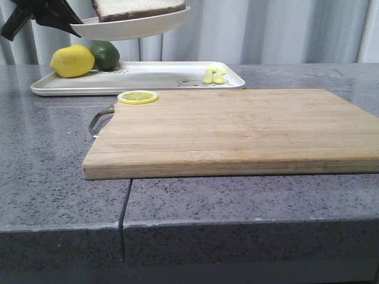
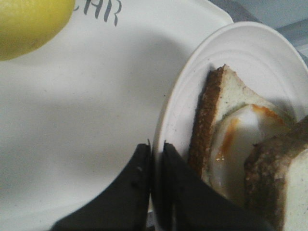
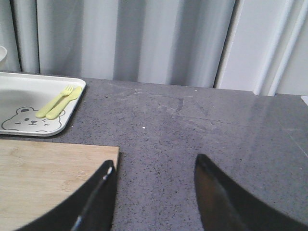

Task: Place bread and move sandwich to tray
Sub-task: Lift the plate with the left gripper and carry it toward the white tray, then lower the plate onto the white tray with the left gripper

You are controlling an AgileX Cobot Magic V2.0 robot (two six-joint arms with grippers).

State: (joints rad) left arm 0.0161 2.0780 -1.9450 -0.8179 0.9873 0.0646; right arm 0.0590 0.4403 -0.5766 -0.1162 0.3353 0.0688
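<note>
My left gripper [image 2: 155, 149] is shut on the rim of the round white plate [image 2: 250, 53] and holds it in the air above the white tray [image 2: 96, 106]. On the plate lies the sandwich: a pale slice with a fried egg [image 2: 240, 139], and the thick dark-crusted bread [image 2: 284, 187] partly over it. In the front view the plate [image 1: 136, 28] with the bread [image 1: 139, 7] hangs over the tray [image 1: 154, 78], held by the left gripper [image 1: 74, 26]. My right gripper [image 3: 154, 166] is open and empty over the counter, beside the cutting board's corner.
A lemon [image 1: 71, 61] and a lime [image 1: 105, 55] lie on the tray's left end, and a yellow-green fork and spoon [image 1: 214, 75] on its right end. A wooden cutting board [image 1: 237, 130] with a lemon slice [image 1: 138, 97] lies in front of the tray.
</note>
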